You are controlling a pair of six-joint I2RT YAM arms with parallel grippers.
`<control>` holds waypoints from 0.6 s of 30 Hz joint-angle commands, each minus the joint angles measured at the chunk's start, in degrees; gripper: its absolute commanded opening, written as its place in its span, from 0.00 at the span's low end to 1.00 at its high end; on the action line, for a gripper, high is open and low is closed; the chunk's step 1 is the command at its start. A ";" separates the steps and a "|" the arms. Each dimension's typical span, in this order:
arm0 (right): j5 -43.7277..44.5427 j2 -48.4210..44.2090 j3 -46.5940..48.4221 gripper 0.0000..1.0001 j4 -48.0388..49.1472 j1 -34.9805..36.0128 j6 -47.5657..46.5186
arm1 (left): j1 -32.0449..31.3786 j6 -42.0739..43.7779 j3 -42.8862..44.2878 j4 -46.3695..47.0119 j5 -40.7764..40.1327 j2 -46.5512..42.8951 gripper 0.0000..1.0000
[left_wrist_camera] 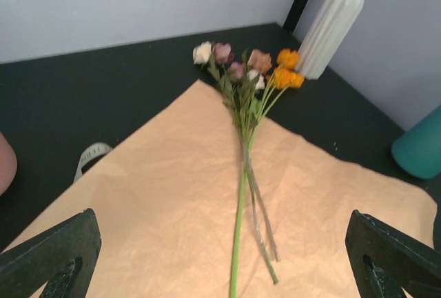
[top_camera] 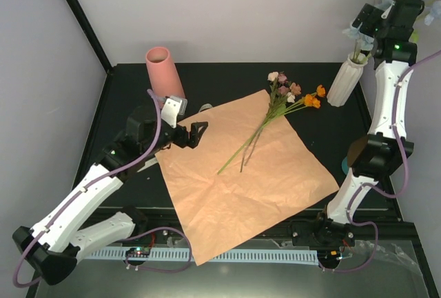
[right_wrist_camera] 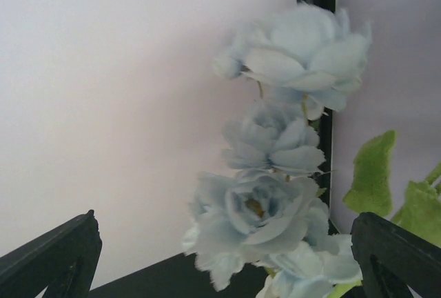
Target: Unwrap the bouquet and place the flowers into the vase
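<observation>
Flowers (top_camera: pixel 275 115) on paper (top_camera: pixel 234 187) open from above; pink vase (top_camera: pixel 164 70) beside left tool (top_camera: pixel 191 134); blue blooms (right_wrist_camera: pixel 275 174) crowd right tool (right_wrist_camera: pixel 224 256).

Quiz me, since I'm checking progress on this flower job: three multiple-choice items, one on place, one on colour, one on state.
1. Where are the blue flowers? A in the white vase; B on the paper; C out of view.
2. Which blooms on the paper lie nearest that vase? A orange; B black; C green.
3. The paper is: A wrapped round stems; B spread flat; C balled up.
Key: A, stems rise from its neck; A, orange blooms lie closest; B, it lies open under loose stems.
</observation>
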 commanded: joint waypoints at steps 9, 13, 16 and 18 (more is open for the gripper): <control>3.46 -15.88 -5.61 1.00 -8.21 9.27 4.07 | 0.00 2.96 9.55 -14.12 1.36 13.61 0.90; 6.29 -23.86 -16.75 1.00 -9.01 17.41 4.68 | -0.07 3.10 12.14 -14.53 4.19 20.22 0.84; 8.85 -29.22 -25.20 1.00 -10.47 23.56 6.76 | -0.42 1.46 14.81 -15.21 6.55 25.52 0.81; 10.08 -32.27 -30.35 1.00 -11.61 26.51 9.09 | -0.86 0.08 16.16 -14.94 8.49 28.71 0.79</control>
